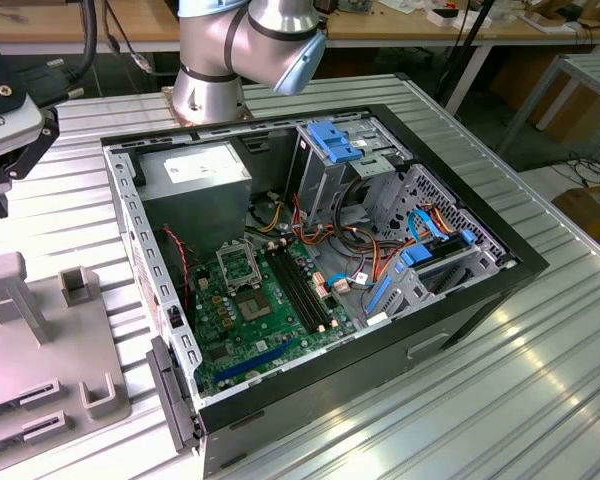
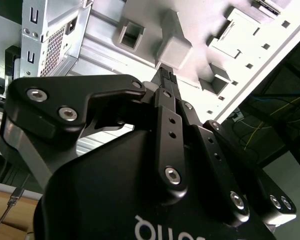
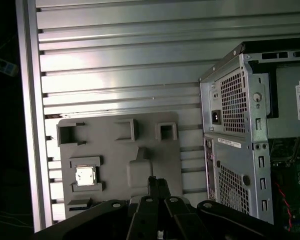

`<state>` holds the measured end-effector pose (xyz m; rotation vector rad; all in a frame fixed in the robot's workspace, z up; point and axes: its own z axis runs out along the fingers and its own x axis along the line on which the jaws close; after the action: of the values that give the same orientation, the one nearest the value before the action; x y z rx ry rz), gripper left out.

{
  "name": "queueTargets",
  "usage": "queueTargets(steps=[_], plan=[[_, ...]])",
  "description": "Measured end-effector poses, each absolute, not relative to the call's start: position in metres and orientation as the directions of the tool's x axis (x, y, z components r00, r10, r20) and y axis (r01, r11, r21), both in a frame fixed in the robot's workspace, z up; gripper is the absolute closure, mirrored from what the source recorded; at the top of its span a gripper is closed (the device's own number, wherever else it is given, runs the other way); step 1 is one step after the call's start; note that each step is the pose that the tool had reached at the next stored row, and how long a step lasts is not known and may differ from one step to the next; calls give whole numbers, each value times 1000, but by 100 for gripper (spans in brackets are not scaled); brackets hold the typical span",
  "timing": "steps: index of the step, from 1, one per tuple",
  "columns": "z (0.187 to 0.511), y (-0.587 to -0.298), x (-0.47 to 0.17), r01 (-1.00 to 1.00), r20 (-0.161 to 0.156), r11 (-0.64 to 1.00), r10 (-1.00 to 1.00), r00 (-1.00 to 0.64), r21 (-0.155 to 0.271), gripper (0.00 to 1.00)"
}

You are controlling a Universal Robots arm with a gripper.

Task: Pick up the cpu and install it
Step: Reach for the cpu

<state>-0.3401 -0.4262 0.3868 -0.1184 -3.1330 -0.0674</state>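
The cpu (image 3: 85, 176), a small square chip with a dull grey metal top, lies in a recess of a grey fixture plate (image 3: 110, 150) on the table beside the computer case. My gripper (image 3: 158, 184) hangs above that plate, well clear of it, and the cpu sits some way off to the side of its fingertips. The black fingers (image 2: 165, 82) are shut together with nothing between them. In the exterior view the open case shows the green motherboard (image 1: 265, 335) with the shiny socket frame (image 1: 236, 262) near its middle.
The arm's wrist (image 1: 0, 110) is at the exterior view's far left, over the ribbed metal table (image 1: 480, 400). Grey posts and holders (image 1: 15, 295) stand up from the fixture plate. Inside the case (image 1: 460, 310) are cables, blue drive brackets (image 1: 335, 140) and black memory slots (image 1: 300, 290).
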Motion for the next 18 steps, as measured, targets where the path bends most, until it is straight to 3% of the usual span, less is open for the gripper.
queueTargets(steps=[18], plan=[[387,-426,-348,76,7,996,75,-997,43,89]])
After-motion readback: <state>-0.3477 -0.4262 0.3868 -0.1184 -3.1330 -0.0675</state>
